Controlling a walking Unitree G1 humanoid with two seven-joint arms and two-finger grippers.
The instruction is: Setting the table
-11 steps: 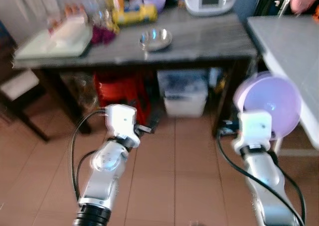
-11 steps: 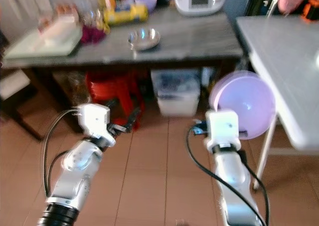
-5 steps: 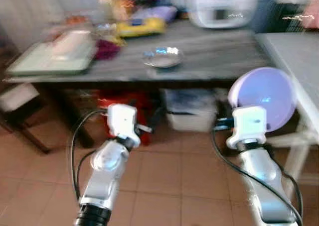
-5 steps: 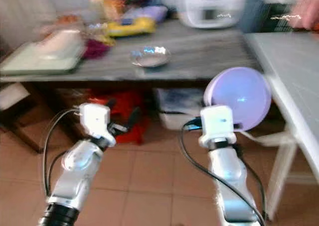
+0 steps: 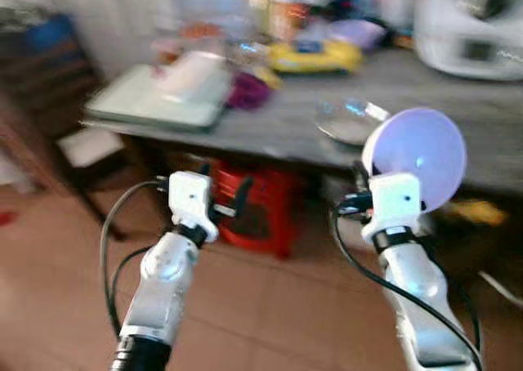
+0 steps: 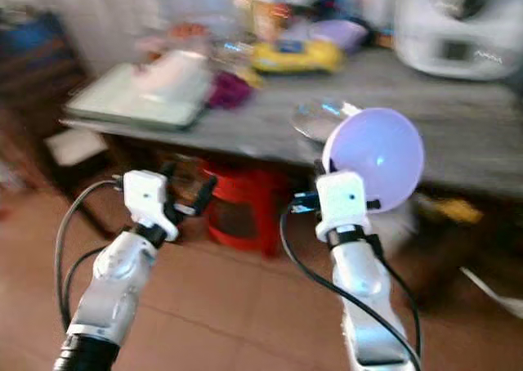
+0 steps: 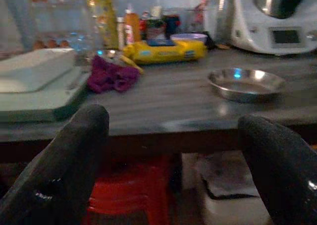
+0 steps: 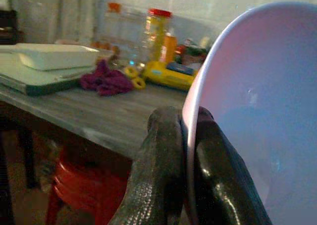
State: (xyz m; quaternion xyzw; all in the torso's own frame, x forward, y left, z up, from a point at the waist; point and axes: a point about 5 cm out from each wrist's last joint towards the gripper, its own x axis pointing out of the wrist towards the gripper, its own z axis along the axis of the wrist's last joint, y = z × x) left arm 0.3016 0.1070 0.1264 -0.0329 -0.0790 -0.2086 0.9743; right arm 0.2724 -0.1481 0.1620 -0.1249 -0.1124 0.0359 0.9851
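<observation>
My right gripper [image 8: 188, 136] is shut on the rim of a lilac plastic bowl [image 5: 417, 154], held on edge with its hollow facing me, in front of the grey table [image 5: 278, 126]. My left gripper [image 5: 222, 193] is open and holds nothing; its fingers [image 7: 69, 160] stand wide apart, pointing at the table's front edge. A shallow steel dish [image 7: 246, 84] lies on the table just beyond the bowl.
On the table are a pale green tray [image 5: 155, 101] with a white box, a purple cloth [image 7: 113, 75], a yellow packet [image 7: 163, 50], bottles and a white appliance [image 7: 275, 17]. A red stool [image 5: 261, 212] stands under the table. A dark chair [image 5: 82, 146] is at left.
The camera has swung left, so the table and its things now sit further right in view and the white side table is gone. The right gripper still grips the bowl.
</observation>
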